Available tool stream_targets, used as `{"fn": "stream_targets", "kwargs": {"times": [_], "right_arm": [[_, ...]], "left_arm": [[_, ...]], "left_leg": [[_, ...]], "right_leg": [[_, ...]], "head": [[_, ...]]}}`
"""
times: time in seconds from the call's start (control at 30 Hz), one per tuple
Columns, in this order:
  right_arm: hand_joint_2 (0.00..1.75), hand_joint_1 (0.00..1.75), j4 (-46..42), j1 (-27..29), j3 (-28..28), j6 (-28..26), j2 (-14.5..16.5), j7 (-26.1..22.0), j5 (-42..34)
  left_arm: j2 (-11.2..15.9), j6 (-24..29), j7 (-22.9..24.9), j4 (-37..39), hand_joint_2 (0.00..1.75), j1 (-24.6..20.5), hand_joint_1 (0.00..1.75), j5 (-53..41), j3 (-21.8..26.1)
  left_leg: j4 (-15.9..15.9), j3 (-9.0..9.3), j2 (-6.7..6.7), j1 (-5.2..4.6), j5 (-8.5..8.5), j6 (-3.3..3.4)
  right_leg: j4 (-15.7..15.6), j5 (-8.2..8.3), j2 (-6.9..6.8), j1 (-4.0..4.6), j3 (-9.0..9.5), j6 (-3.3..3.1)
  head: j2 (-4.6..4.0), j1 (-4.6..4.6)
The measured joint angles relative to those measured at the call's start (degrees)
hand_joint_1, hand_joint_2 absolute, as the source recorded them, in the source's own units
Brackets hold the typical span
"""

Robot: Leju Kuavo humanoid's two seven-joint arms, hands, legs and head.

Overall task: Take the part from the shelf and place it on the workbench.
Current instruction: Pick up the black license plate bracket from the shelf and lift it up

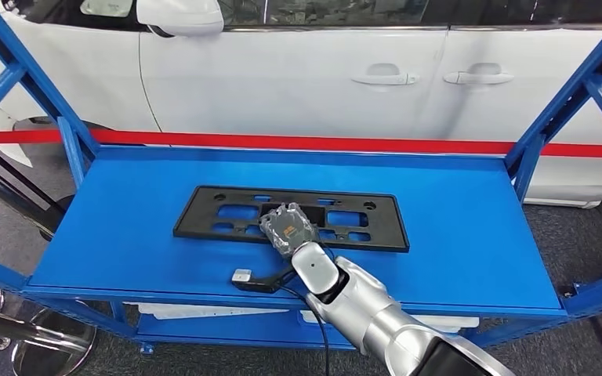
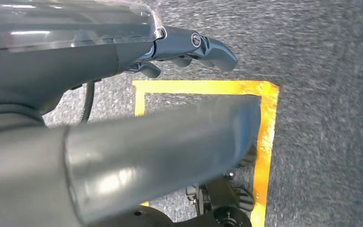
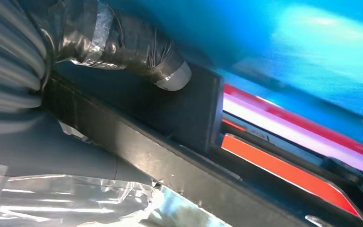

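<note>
Reaching out over the blue shelf (image 1: 125,235), my right robot hand (image 1: 288,229) lies on the near long edge of the black part (image 1: 227,213), a flat rectangular frame with cut-out slots. The part lies flat on the shelf's top level, a little left of the middle, its long sides running left to right. In the right wrist view my taped thumb (image 3: 137,56) presses against one dark face of the part (image 3: 189,113) while the palm sits on the other side, so this robot hand is grasping the part at its edge. My left robot hand (image 2: 189,47) hangs low beside my body over grey carpet with a yellow taped square (image 2: 264,142) on it; its fingers are open with nothing in them. Beyond the far edge of the shelf runs a red stripe (image 1: 282,142), and behind that stands a white car (image 1: 298,70) with two door handles showing.
</note>
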Motion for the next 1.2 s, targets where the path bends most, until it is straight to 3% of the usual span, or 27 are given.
{"fn": "stream_targets", "kwargs": {"times": [0.07,0.13,0.17,0.23,0.27,0.3,0.33,0.43,0.5,0.57,0.63,0.67,0.73,0.77,0.8,0.83,0.87,0.93,0.97,1.0,1.1,1.13,1.2], "right_arm": [[1.75,1.75,0.15,-0.18,-1.01,-0.50,-0.20,-0.33,-0.78],[1.75,1.75,0.14,-0.29,-1.68,-1.03,-0.34,-0.92,-1.61],[1.75,1.75,0.03,-0.31,-2.06,-1.49,-0.40,-1.35,-2.27],[1.75,1.75,-0.55,-0.15,-3.06,-2.94,-0.71,-2.72,-4.41],[1.75,1.75,-1.19,0.13,-3.66,-3.91,-1.00,-3.81,-5.97],[1.75,1.75,-2.21,0.57,-4.38,-4.97,-1.37,-5.44,-8.25],[1.75,1.75,-3.63,1.12,-5.26,-6.00,-1.80,-7.64,-11.22],[1.75,1.75,-10.94,3.13,-8.80,-7.56,-3.49,-18.08,-25.82],[1.75,1.75,-17.07,4.30,-10.97,-7.00,-4.96,-24.64,-36.13],[1.75,1.75,-23.54,5.73,-12.88,-5.44,-6.62,-29.50,-45.26],[1.75,1.75,-30.56,7.80,-14.97,-3.20,-8.48,-33.84,-53.97],[1.75,1.75,-34.10,9.09,-16.10,-1.89,-9.45,-35.84,-58.06],[1.75,1.75,-40.97,12.03,-18.44,1.31,-11.39,-39.01,-65.60],[1.75,1.75,-44.19,13.58,-19.62,3.25,-12.33,-40.03,-69.13],[1.75,1.75,-47.23,15.01,-20.76,5.38,-13.22,-40.80,-72.59],[1.75,1.75,-49.96,16.27,-21.80,7.57,-14.00,-41.32,-75.84],[1.75,1.75,-52.54,17.32,-22.79,9.92,-14.68,-41.69,-79.17],[1.75,1.75,-57.04,18.71,-24.58,15.03,-15.70,-41.93,-85.88],[1.75,1.75,-59.00,19.17,-25.41,17.65,-16.08,-41.82,-89.15],[1.75,1.75,-60.71,19.56,-26.20,20.17,-16.42,-41.59,-92.17],[1.75,1.75,-64.50,20.51,-27.96,27.64,-17.14,-40.54,-99.52],[1.75,1.75,-65.50,20.62,-28.23,30.39,-17.28,-40.23,-101.63],[1.75,1.75,-67.28,20.65,-28.37,35.41,-17.43,-39.77,-104.66]], "left_arm": [[0.11,-0.32,-1.38,0.00,1.75,0.06,0.00,-0.56,-0.01],[0.20,-0.43,-2.08,0.01,1.75,0.05,0.00,-1.03,-0.03],[0.28,-0.40,-2.25,0.01,1.75,0.07,0.00,-1.17,-0.03],[0.47,-0.25,-2.11,0.02,1.75,0.09,0.00,-1.33,-0.03],[0.56,-0.15,-1.68,0.02,1.75,0.13,0.00,-1.35,-0.02],[0.60,-0.08,-1.00,0.02,1.75,0.22,0.00,-1.39,-0.01],[0.61,-0.02,-0.05,0.02,1.75,0.32,0.00,-1.41,0.03],[0.61,0.47,5.58,0.03,1.75,0.44,0.00,-1.44,0.54],[0.60,0.88,9.39,0.04,1.75,0.42,0.00,-1.43,1.08],[0.60,1.24,11.25,0.04,1.75,0.52,0.00,-1.30,1.68],[0.56,1.49,12.26,0.05,1.75,0.63,0.00,-0.80,2.48],[0.54,1.55,12.62,0.06,1.75,0.66,0.00,-0.49,2.94],[0.48,1.79,13.18,0.06,1.75,0.75,0.00,0.12,3.86],[0.44,1.95,13.39,0.07,1.75,0.84,0.00,0.37,4.32],[0.36,2.11,13.57,0.07,1.75,0.96,0.00,0.63,4.79],[0.26,2.22,13.70,0.07,1.75,1.06,0.00,0.86,5.21],[0.14,2.31,13.81,0.07,1.75,1.12,0.00,1.08,5.65],[-0.20,2.50,13.95,0.06,1.75,1.13,0.00,1.40,6.48],[-0.38,2.72,13.98,0.06,1.75,1.08,0.00,1.48,6.81],[-0.55,2.99,13.95,0.06,1.75,1.04,0.00,1.51,7.10],[-0.96,3.56,13.36,0.07,1.75,1.01,0.00,1.49,7.84],[-1.05,3.58,13.06,0.07,1.75,1.03,0.00,1.48,8.04],[-1.16,3.49,12.39,0.07,1.75,0.96,0.00,1.45,8.31]], "left_leg": [[-0.20,-0.03,0.02,0.16,-0.03,-0.61],[1.39,-0.67,0.10,0.26,-1.36,-1.01],[3.90,-1.79,0.14,0.36,-2.89,-1.19],[11.87,-5.41,0.17,0.41,-6.63,-1.61],[15.39,-7.13,0.17,0.43,-7.78,-1.79],[17.03,-8.00,0.18,0.44,-7.80,-1.89],[16.29,-7.70,0.20,0.46,-6.65,-1.92],[4.99,-2.22,0.25,0.48,-1.04,-1.61],[0.93,-0.18,0.16,0.34,-0.26,-1.06],[0.68,-0.02,0.04,0.32,-0.38,-0.32],[0.39,0.03,0.09,0.52,-0.11,0.55],[0.24,-0.02,0.12,0.62,0.04,1.00],[0.25,-0.30,0.15,0.50,0.15,1.55],[0.29,-0.42,0.14,0.43,0.17,1.60],[0.33,-0.49,0.13,0.38,0.18,1.62],[0.37,-0.50,0.12,0.36,0.17,1.62],[0.39,-0.43,0.11,0.35,0.14,1.57],[0.44,-0.27,0.10,0.28,0.09,1.38],[0.52,-0.33,0.09,0.19,0.11,1.16],[0.60,-0.45,0.08,0.11,0.18,0.93],[0.67,-0.82,0.08,-0.02,0.26,0.06],[1.24,-1.08,0.11,-0.03,-0.47,-0.21],[5.94,-2.87,0.17,0.08,-4.24,-0.69]], "right_leg": [[-0.42,0.32,0.07,-0.20,0.04,-0.50],[-1.02,0.64,0.01,-0.58,0.33,-1.01],[-1.14,0.70,-0.04,-0.61,0.43,-1.17],[-1.10,0.66,-0.09,-0.49,0.45,-1.42],[-0.99,0.59,-0.12,-0.43,0.43,-1.48],[-0.83,0.48,-0.12,-0.39,0.43,-1.50],[-0.62,0.32,-0.07,-0.39,0.45,-1.48],[-0.16,-0.22,0.26,-0.25,0.78,-1.04],[-0.11,-0.30,0.49,0.02,0.80,-0.53],[-0.21,-0.25,0.55,0.16,0.84,0.07],[1.00,-1.40,0.45,0.08,0.51,0.67],[3.22,-2.95,0.38,0.02,-0.44,0.93],[10.84,-7.17,0.25,-0.19,-3.95,1.26],[14.60,-8.69,0.23,-0.27,-5.72,1.37],[16.75,-9.12,0.22,-0.32,-6.77,1.44],[16.66,-8.35,0.20,-0.34,-6.74,1.44],[14.19,-6.53,0.17,-0.35,-5.56,1.37],[5.85,-2.27,0.09,-0.30,-1.55,1.01],[2.52,-0.96,0.07,-0.20,-0.08,0.81],[0.65,-0.37,0.08,-0.08,0.67,0.65],[-0.18,0.00,0.05,-0.15,0.52,0.08],[-0.37,0.27,-0.02,-0.33,0.41,-0.29],[-0.60,0.81,-0.25,-0.58,-0.05,-0.97]], "head": [[0.00,-0.01],[0.00,-0.01],[0.00,-0.01],[0.00,-0.01],[0.00,-0.01],[0.00,-0.01],[0.00,-0.01],[0.00,-0.01],[0.00,-0.02],[0.00,-0.02],[0.00,0.00],[0.00,0.00],[0.00,0.01],[0.00,0.01],[0.00,0.01],[0.00,0.01],[0.00,0.01],[0.00,0.01],[0.00,0.01],[0.00,0.00],[0.00,-0.01],[0.00,-0.01],[0.00,-0.02]]}}
